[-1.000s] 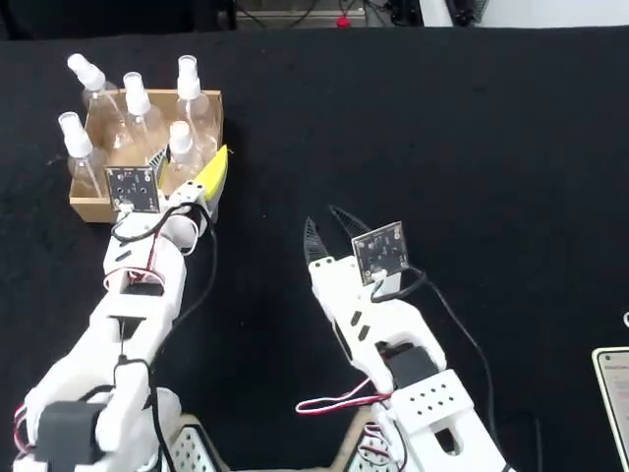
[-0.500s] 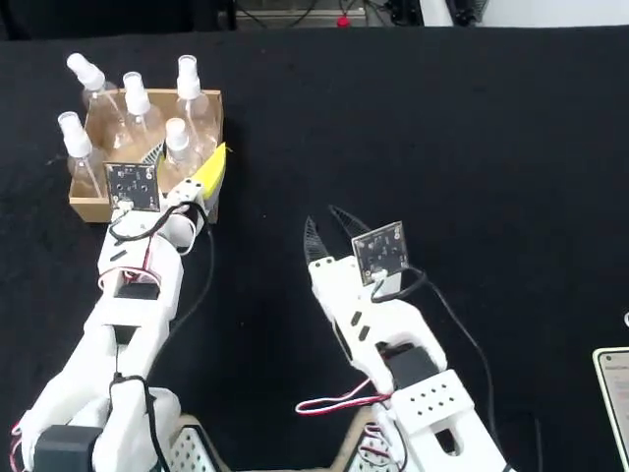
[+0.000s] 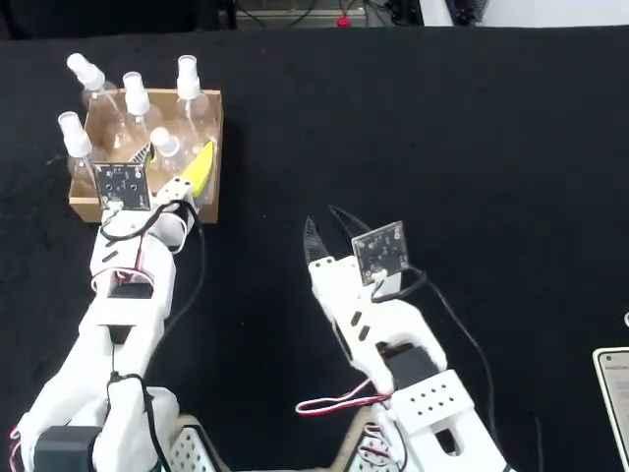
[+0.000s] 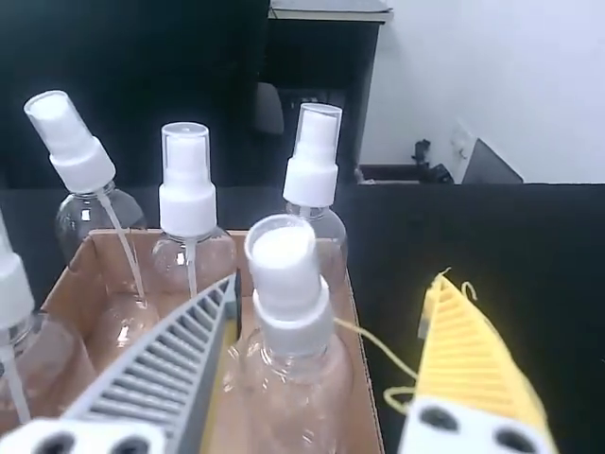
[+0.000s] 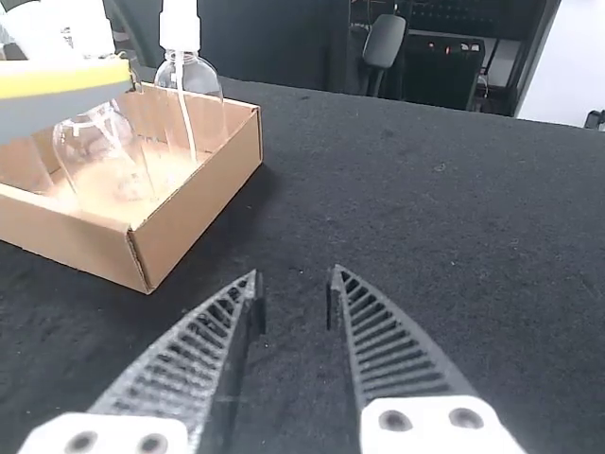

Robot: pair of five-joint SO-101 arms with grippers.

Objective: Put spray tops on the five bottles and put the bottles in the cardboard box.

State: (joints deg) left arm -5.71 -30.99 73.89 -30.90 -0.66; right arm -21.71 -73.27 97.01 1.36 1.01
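Five clear plastic bottles [image 3: 189,98] with white spray tops [image 4: 187,180] stand in the shallow brown cardboard box [image 3: 86,207] at the black worktop's [image 3: 442,147] far left corner. The left gripper's [image 3: 177,154] grey and yellow fingers [image 4: 473,359] are spread wide around one tilted bottle [image 4: 288,312]. The right gripper's [image 3: 329,224] black fingers [image 5: 388,350] sit slightly parted mid-worktop.

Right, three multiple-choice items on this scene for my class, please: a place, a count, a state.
1. Where are the spray bottles? A in the cardboard box; B beside the box; C at the table's far right.
2. How many bottles carry spray tops? A three; B four; C five.
3. The right gripper is: A shut on a bottle; B open and empty; C shut on a cap.
Key: 1A, all stand inside its walls; 2C, five white tops show; 3B, its fingers are apart over the black table.
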